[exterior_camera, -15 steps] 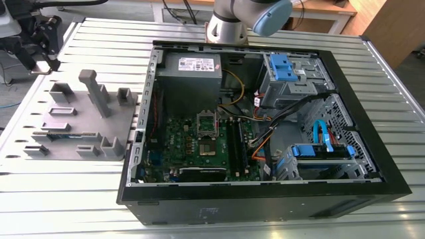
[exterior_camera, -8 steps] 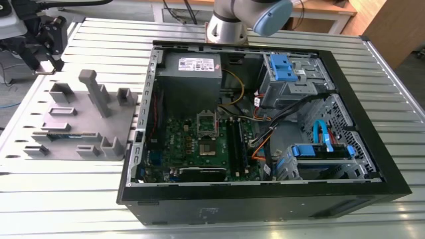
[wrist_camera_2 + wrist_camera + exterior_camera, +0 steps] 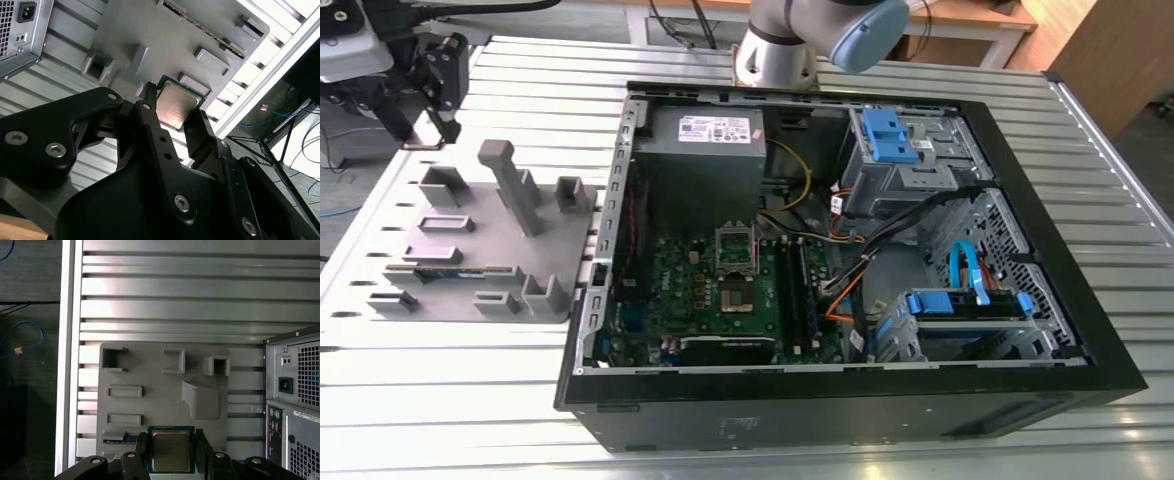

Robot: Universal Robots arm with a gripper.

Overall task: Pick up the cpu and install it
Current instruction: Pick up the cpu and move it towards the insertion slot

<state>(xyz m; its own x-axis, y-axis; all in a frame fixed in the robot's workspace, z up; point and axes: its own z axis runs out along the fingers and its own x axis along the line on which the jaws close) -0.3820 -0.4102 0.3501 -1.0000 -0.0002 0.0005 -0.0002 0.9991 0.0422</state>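
Note:
The cpu (image 3: 176,101), a small square chip with a dull silver top and green rim, sits between my gripper's (image 3: 175,109) two black fingers, which are shut on its opposite edges. The first wrist view shows the cpu (image 3: 171,450) in the gripper (image 3: 171,447), held above the near edge of the grey fixture plate (image 3: 150,405). In the exterior view the gripper (image 3: 424,92) hangs at the far left, above the table behind the fixture plate (image 3: 480,250). The motherboard's cpu socket (image 3: 736,262) lies open inside the computer case (image 3: 854,400), well to the exterior view's right of the gripper.
The grey plate carries several raised holders and a tall post (image 3: 507,185). A green memory stick (image 3: 447,270) lies in one slot. The case holds a power supply (image 3: 700,135), blue drive brackets (image 3: 887,135) and cables. The arm's base (image 3: 781,50) stands behind the case.

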